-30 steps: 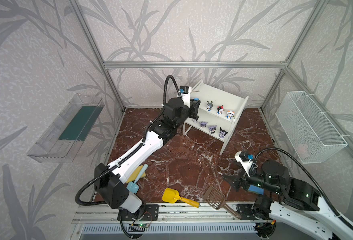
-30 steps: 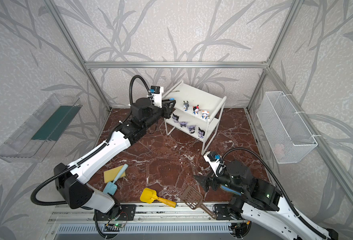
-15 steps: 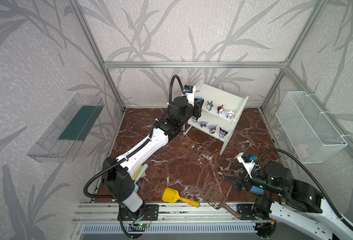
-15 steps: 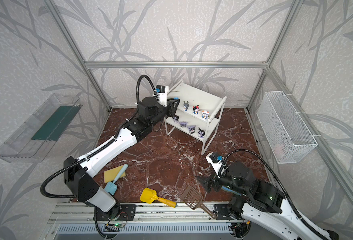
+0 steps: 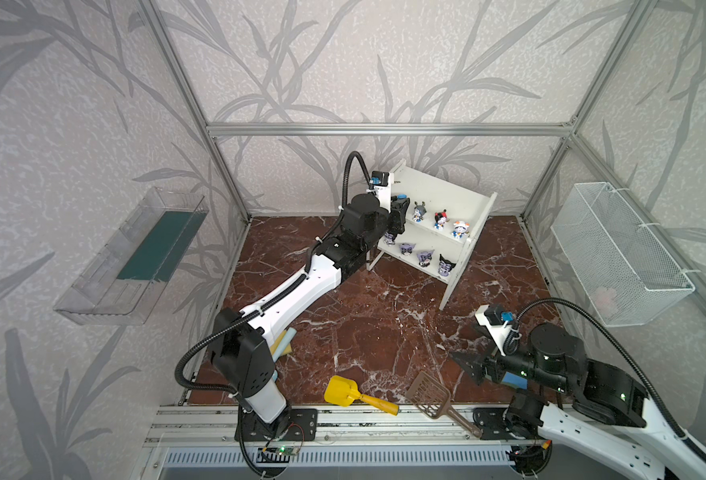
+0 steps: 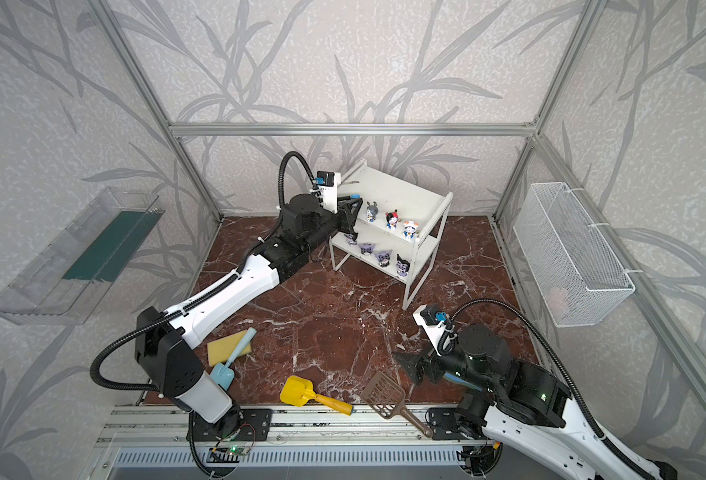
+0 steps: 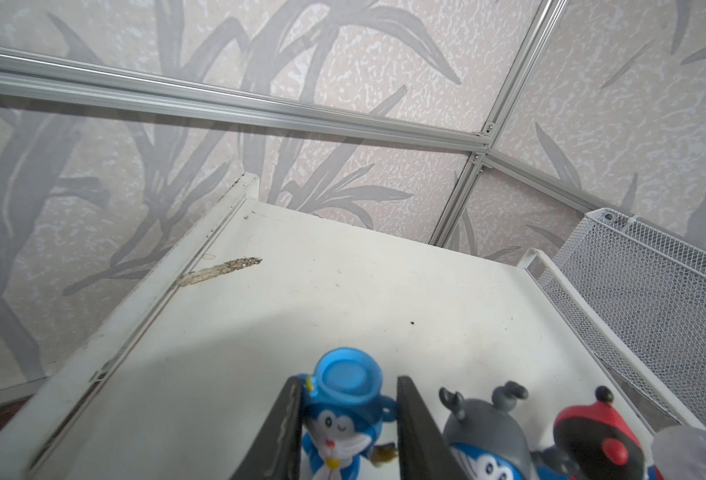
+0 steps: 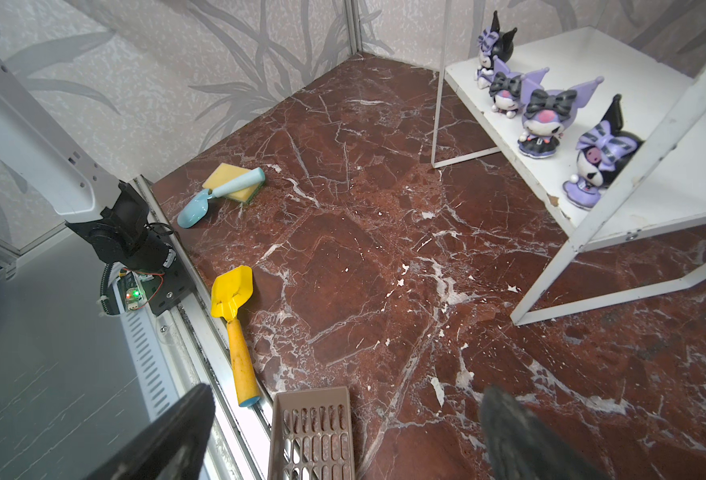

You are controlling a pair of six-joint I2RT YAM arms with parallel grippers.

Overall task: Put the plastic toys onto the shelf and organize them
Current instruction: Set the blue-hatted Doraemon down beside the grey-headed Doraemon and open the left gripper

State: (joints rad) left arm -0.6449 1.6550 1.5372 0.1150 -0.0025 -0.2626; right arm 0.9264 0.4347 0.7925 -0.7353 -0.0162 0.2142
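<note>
The white shelf (image 5: 463, 197) (image 6: 409, 193) stands at the back of the marble floor. My left gripper (image 5: 401, 210) (image 6: 352, 208) (image 7: 349, 386) is at the left end of its top tier (image 7: 343, 291), shut on a blue-headed toy (image 7: 345, 415) (image 5: 401, 195). Next to it on that tier stand a grey-headed toy (image 5: 419, 211) (image 7: 484, 432), a red-black one (image 5: 440, 219) (image 7: 592, 436) and an orange-white one (image 5: 460, 230). Several purple pointed-ear toys (image 5: 425, 257) (image 8: 544, 120) line the lower tier. My right gripper (image 5: 463, 365) (image 8: 349, 397) hovers open and empty near the front right.
A yellow scoop (image 5: 347, 392) (image 8: 233, 291) and a brown slotted scoop (image 5: 434, 395) (image 8: 312, 428) lie at the front edge. A sponge with a light-blue scoop (image 6: 229, 347) lies front left. A wire basket (image 5: 617, 253) hangs on the right wall, a clear tray (image 5: 135, 253) on the left.
My left gripper has moved slightly right along the shelf's top tier with the blue-headed toy. The right arm has barely shifted.
</note>
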